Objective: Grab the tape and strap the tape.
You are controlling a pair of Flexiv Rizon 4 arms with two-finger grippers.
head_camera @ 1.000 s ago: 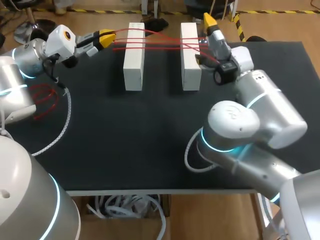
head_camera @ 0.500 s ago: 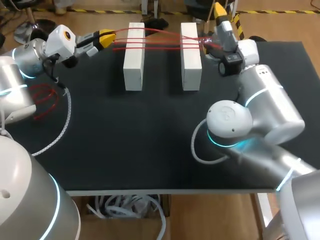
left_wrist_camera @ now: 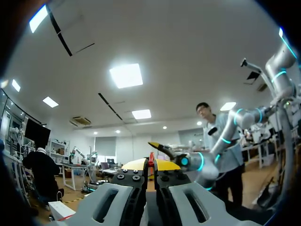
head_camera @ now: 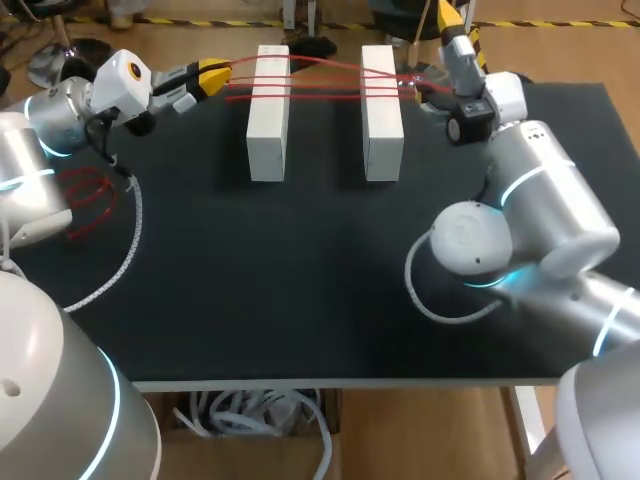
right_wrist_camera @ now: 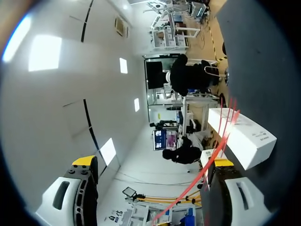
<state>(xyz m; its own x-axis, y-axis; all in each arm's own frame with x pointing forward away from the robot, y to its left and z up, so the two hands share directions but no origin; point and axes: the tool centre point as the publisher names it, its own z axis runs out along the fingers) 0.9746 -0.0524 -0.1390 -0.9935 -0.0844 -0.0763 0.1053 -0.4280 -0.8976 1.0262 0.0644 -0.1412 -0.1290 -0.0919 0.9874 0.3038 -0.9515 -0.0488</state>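
Two white blocks (head_camera: 268, 112) (head_camera: 382, 112) stand side by side at the table's far edge. Red tape (head_camera: 320, 85) runs in several strands across both their tops. My left gripper (head_camera: 215, 77) sits just left of the left block, shut on the tape's end; the left wrist view shows the red tape (left_wrist_camera: 151, 159) pinched between that gripper's (left_wrist_camera: 150, 165) yellow tips. My right gripper (head_camera: 452, 20) is past the right block at the far edge, open. In the right wrist view its fingers (right_wrist_camera: 84, 162) stand wide apart, and the tape (right_wrist_camera: 209, 167) runs along one finger toward a white block (right_wrist_camera: 242, 134).
A loose coil of red tape (head_camera: 85, 195) lies at the table's left edge beside my left arm. A white cable (head_camera: 125, 250) hangs from that arm over the black table (head_camera: 300, 270). Another white cable (head_camera: 430, 300) loops under my right arm.
My right arm has swung right and toward the far edge, away from the right block. The strands that slanted over that block now lie straighter. The left arm has kept still.
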